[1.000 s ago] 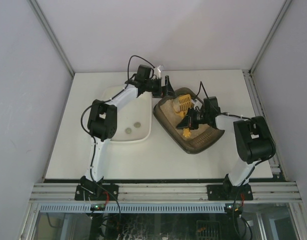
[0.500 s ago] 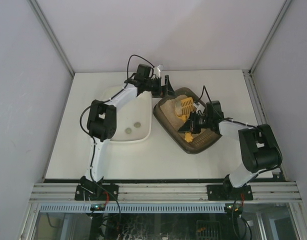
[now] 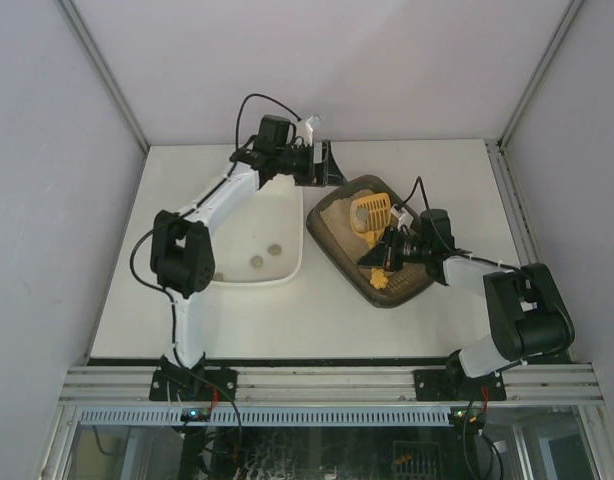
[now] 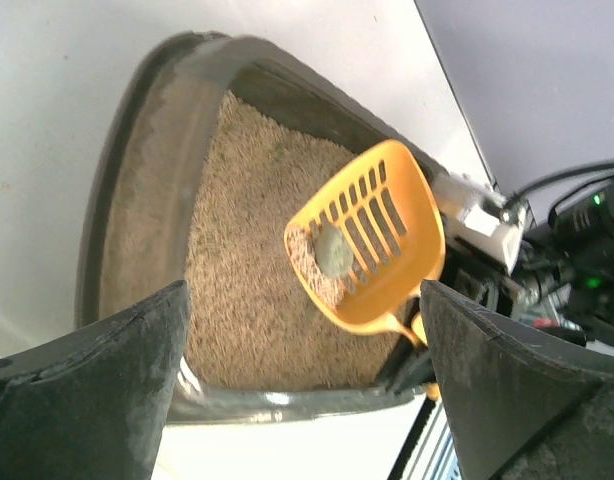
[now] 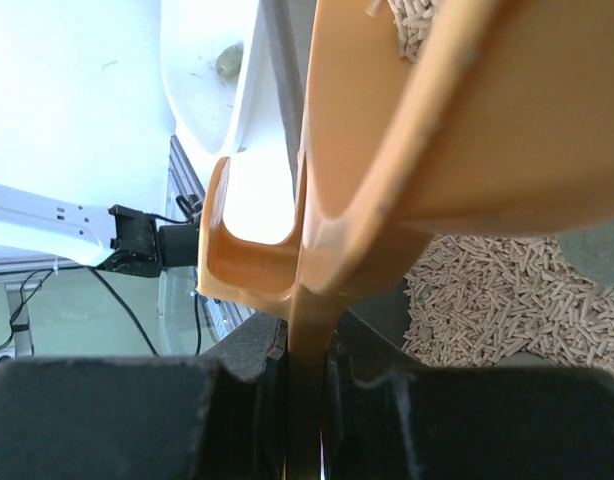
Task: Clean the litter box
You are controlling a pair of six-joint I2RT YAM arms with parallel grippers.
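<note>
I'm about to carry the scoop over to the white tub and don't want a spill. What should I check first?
1. Grip: right pincer is shut on the scoop handle: ok.
2. Load: grey clump lies in the scoop: ok.
3. Sifting: not ok, pellets lie beside the clump.
4. Bracing: not ok, left pincer is open at the far corner of the litter box.
5. Room: ok, white tub holds three clumps with bare floor around them.
6. Scoop clear of the box rim: cannot tell.
</note>
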